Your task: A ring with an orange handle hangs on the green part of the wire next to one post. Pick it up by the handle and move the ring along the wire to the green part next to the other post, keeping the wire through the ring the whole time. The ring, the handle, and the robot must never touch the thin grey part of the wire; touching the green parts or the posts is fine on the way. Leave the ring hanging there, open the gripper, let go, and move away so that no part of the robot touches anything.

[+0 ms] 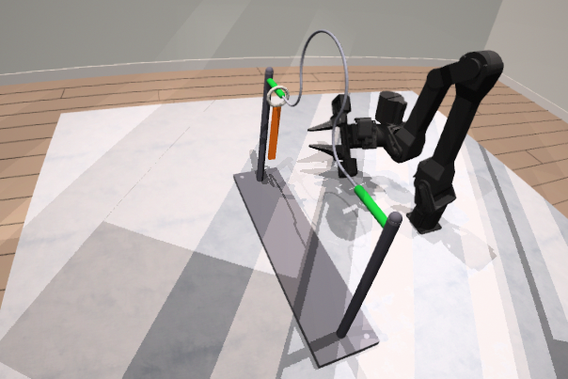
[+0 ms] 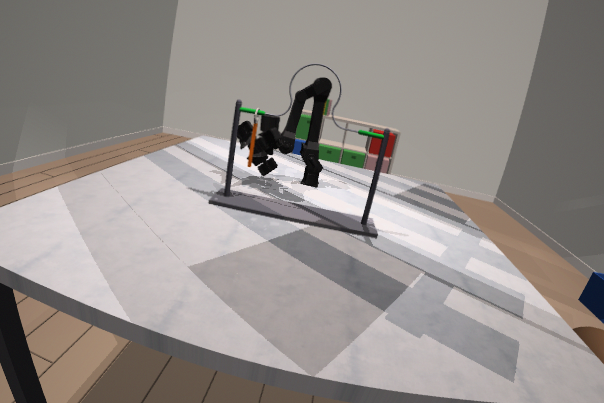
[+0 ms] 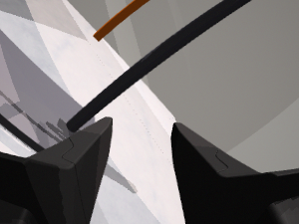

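Item: one ring (image 1: 269,102) (image 2: 257,110), hung round the green part of the wire (image 1: 273,85) (image 2: 250,110) beside the far post (image 1: 263,140) (image 2: 232,154); its orange handle (image 1: 274,133) (image 2: 253,144) (image 3: 120,20) hangs downward. Item: one gripper (image 1: 308,138) (image 3: 142,127), part open, grasping nothing, its fingertips apart and pointing toward the handle's side of the stand. Step in hand, by judgement: the approach to the handle. Best practice: bring the handle midway between the fingers before advancing, keep below the thin grey wire (image 1: 321,31) (image 2: 315,65), close low on the handle, and leave the ring unpulled until the grip is firm. Caution: the arm and the gripper body want a generous margin from the grey loop. Differences among views: the top view shows both fingertips short of the handle, a gap that the exterior view, with the handle in front of the gripper, does not make plain. The wrist view alone shows the handle's lower end off to the upper left of the space between the fingers, so an aiming correction seems due; it leaves out the ring.
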Motion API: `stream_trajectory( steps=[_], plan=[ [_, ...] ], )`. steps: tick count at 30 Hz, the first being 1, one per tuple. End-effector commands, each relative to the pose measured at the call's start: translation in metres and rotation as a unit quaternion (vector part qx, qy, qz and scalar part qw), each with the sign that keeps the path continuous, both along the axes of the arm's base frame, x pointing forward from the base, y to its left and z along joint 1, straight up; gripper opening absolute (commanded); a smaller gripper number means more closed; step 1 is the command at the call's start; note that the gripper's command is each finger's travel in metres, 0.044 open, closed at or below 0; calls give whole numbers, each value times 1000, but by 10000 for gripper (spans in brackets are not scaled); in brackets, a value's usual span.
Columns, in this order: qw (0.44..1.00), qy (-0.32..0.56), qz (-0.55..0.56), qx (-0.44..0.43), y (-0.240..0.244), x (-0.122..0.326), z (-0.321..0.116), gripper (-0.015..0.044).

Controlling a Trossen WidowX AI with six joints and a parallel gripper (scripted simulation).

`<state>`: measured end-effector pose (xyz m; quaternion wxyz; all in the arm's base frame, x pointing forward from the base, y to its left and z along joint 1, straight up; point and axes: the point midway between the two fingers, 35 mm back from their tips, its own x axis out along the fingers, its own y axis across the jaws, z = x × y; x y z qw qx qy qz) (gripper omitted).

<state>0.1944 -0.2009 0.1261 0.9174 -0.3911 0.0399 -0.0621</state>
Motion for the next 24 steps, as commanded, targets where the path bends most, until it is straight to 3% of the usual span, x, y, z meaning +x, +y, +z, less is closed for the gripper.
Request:
stream_trajectory(
  steps=[1,7,24],
  plan=[
    [990,-5,41,134,19,2,-23,160],
    [957,-4,81,280,41,2,-43,160],
    [945,-10,81,318,33,24,-28,160]
  ],
)
